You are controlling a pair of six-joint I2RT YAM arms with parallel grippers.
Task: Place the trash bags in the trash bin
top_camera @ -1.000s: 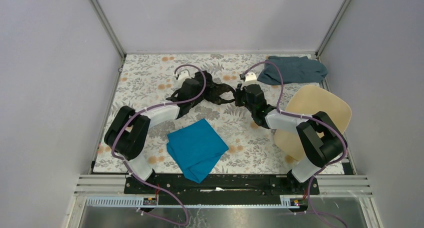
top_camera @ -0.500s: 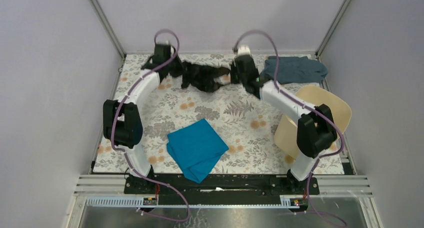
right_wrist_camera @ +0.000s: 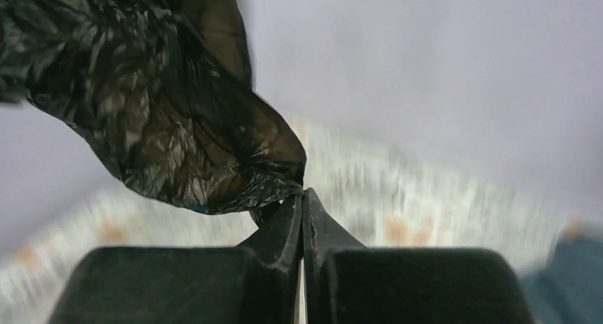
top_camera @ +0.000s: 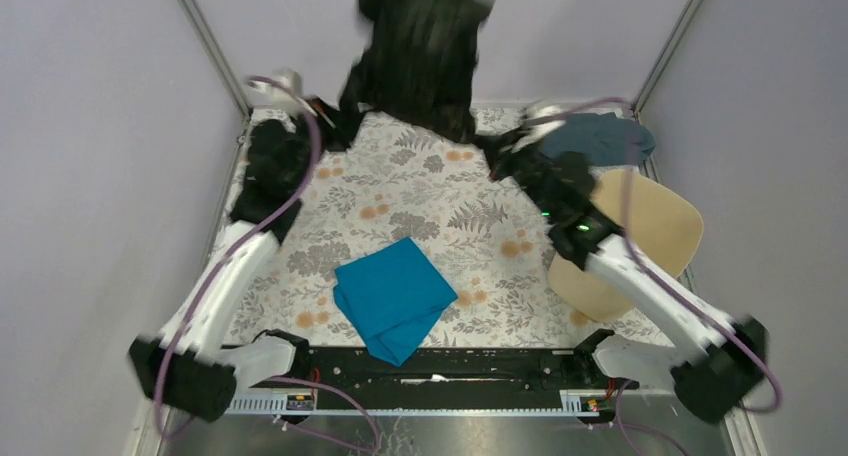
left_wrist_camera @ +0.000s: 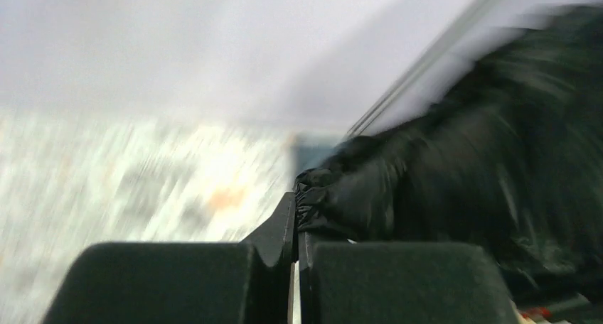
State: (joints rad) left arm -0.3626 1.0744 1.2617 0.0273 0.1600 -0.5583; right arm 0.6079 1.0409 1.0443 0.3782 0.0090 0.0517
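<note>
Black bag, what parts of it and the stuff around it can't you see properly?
- Black trash bag: top cut off by the top view's upper edge, smeared by motion.
- Beige bin: right arm covers part, top view.
- Floral table: blurred, left wrist view.

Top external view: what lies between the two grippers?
The trash bag, billowed up in the top view; left gripper and right gripper each pinch an edge in their wrist views.

Top cam looks down on the whole surface (top_camera: 470,191) from high at its near edge. Wrist cams hug the left pincer (left_wrist_camera: 296,221) and right pincer (right_wrist_camera: 303,214) real close; all three share the trash bag (top_camera: 420,46).
</note>
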